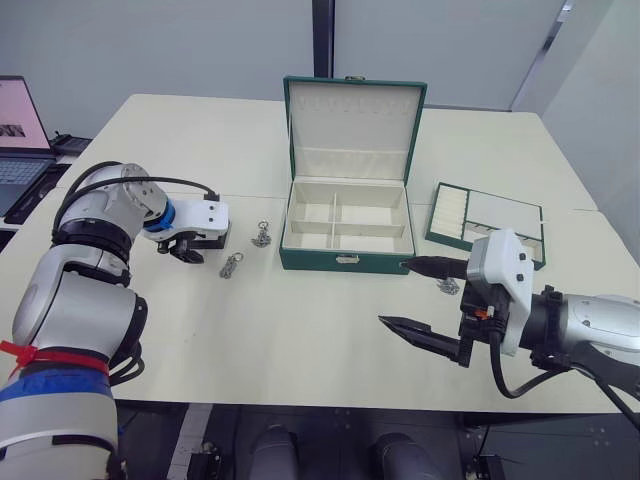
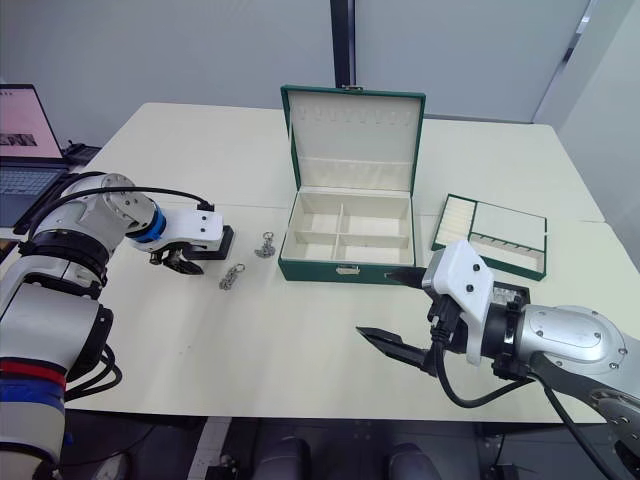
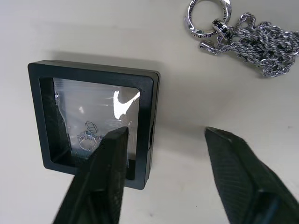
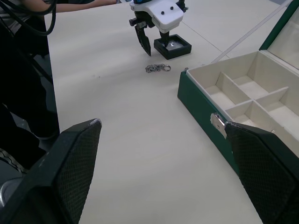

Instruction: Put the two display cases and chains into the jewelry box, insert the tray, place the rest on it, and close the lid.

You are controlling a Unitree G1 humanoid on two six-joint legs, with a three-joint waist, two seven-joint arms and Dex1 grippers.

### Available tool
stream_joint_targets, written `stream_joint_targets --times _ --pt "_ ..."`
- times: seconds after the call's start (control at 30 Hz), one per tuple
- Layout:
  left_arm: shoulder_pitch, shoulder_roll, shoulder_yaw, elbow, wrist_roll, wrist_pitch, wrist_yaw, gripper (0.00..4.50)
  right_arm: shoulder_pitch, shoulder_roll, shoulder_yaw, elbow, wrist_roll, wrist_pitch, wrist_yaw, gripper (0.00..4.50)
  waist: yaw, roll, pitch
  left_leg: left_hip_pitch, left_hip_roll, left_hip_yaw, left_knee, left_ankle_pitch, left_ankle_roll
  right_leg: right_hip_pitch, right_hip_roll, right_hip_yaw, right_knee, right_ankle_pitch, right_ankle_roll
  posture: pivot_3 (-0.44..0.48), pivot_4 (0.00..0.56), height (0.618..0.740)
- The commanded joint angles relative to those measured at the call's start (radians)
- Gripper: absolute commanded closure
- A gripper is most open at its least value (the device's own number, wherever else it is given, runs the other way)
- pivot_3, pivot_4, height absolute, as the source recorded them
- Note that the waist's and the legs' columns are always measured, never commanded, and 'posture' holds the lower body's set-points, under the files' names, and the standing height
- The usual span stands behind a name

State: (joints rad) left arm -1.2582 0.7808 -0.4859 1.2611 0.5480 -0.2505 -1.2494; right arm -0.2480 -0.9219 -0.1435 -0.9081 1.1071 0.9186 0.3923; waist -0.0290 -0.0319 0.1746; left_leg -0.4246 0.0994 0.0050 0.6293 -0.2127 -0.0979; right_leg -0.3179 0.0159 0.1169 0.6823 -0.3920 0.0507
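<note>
One display case (image 3: pixel 93 121), black-framed with a glassy centre, lies on the table left of the jewelry box (image 1: pixel 346 256). My left gripper (image 3: pixel 166 135) is open just above it, one finger over the case's frame and the other beside it. Two chains (image 1: pixel 262 237) (image 1: pixel 231 265) lie between the case and the box. The lid (image 1: pixel 352 120) stands open and the box's cream compartments are bare. To the right of the box rests the tray (image 1: pixel 487 218). My right gripper (image 1: pixel 420 298) hovers open and holds nothing near the box's front right corner. A small silver cluster (image 1: pixel 448 286) lies just behind it.
A laptop (image 1: pixel 20 130) sits open off the table's far left corner. The table's front edge (image 1: pixel 300 400) runs close below my right gripper. A dark square object (image 2: pixel 510 296) shows partly behind my right wrist.
</note>
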Motion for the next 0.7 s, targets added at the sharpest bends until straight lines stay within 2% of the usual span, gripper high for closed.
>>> stream_joint_targets --times 0.03,0.17,0.47,0.6,0.7 --pt "-0.017 0.004 0.001 0.000 0.011 -0.004 0.004 3.20 0.011 -0.013 -0.023 -0.026 -0.004 -0.024 0.001 0.00 0.000 0.000 0.000 0.000 0.000 0.000 0.000 0.000 0.000 0.000 0.000 0.000 0.000 0.000 0.000 0.000 0.150 0.740" --pt "-0.021 0.006 0.000 0.001 0.015 -0.002 -0.001 4.42 0.019 -0.015 -0.023 -0.029 -0.005 -0.030 0.000 0.00 0.000 0.000 0.000 0.000 0.000 0.000 0.000 0.000 0.000 0.000 0.000 0.000 0.000 0.000 0.000 0.000 0.150 0.740" --pt "-0.042 0.022 0.010 -0.007 0.008 0.013 -0.053 4.47 0.002 -0.020 -0.021 -0.025 0.016 -0.030 -0.016 0.00 0.000 0.000 0.000 0.000 0.000 0.000 0.000 0.000 0.000 0.000 0.000 0.000 0.001 0.000 0.000 0.000 0.150 0.740" --pt "-0.086 0.048 0.029 -0.023 -0.015 0.056 -0.159 4.47 -0.003 -0.027 -0.030 -0.016 0.021 -0.031 -0.015 0.00 0.000 0.000 0.000 0.000 0.000 0.000 0.000 0.000 0.000 0.000 0.000 -0.001 0.001 0.000 0.000 0.000 0.150 0.740" --pt "-0.167 0.074 0.055 -0.054 -0.051 0.111 -0.315 4.47 0.005 -0.045 -0.062 -0.001 0.020 -0.032 -0.003 0.00 0.000 0.000 0.000 -0.001 0.000 -0.001 0.000 0.000 0.000 0.000 0.000 -0.001 0.001 0.000 0.000 0.000 0.150 0.740"
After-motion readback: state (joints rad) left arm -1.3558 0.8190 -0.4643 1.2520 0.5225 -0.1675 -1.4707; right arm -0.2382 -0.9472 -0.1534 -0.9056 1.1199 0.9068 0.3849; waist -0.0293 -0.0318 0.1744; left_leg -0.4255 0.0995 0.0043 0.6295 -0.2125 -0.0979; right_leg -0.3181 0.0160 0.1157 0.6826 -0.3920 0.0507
